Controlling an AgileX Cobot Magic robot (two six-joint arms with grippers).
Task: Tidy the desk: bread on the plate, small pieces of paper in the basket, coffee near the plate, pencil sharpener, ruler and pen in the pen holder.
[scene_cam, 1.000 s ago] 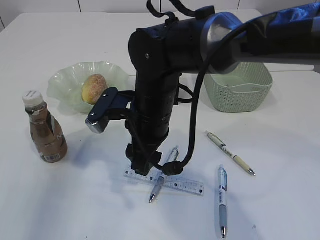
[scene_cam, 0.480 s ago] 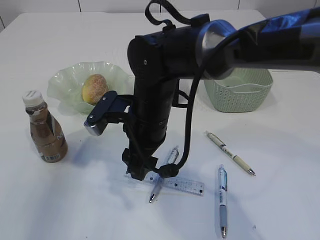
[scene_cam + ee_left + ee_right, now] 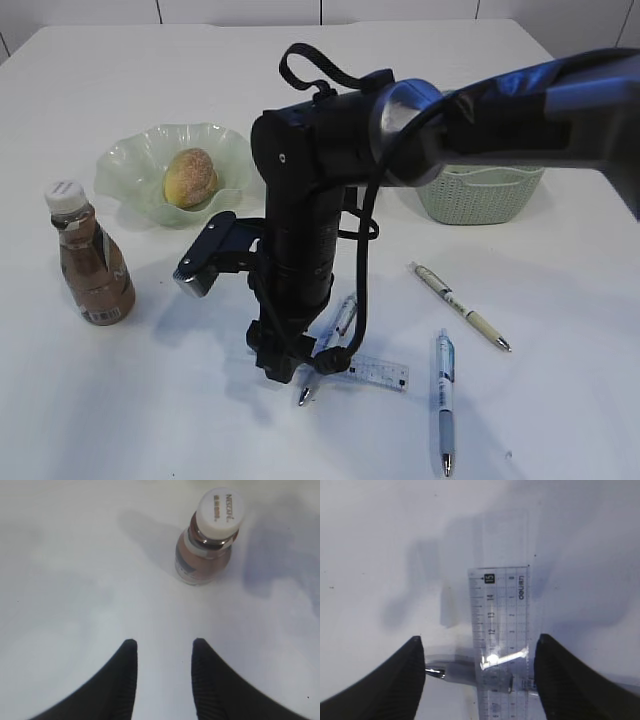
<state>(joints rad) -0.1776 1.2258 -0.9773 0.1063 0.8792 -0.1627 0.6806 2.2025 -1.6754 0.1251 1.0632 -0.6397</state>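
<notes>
The ruler step is in hand. The right pincer (image 3: 480, 680) is hanging low over the clear ruler (image 3: 501, 630), its two dark fingers (image 3: 395, 685) spread wide to either side and gripping nothing. In the right wrist view the ruler is running lengthwise between the fingers, with printed numbers near its far end. It is lying flat on the white surface (image 3: 150, 420), and a pen (image 3: 470, 672) is crossing it just in front of the pincer; whether the pen is resting above or beneath the transparent strip cannot be told.

The next move, as a judgement, is calling for the pincer to drop the rest of the way and close across the ruler's narrow width without trapping the crossing pen. A thin flat strip lying flush on the surface is likely to be hard to lift.

The left pincer (image 3: 162, 680) is standing partly open and empty, pointing toward the coffee bottle (image 3: 207, 540), which is standing upright and well apart from it.

In the exterior view the bread (image 3: 190, 177) is already sitting on the green plate (image 3: 125, 160), and the basket (image 3: 480, 195) is standing beyond the arm. No pen holder is showing in any view.
</notes>
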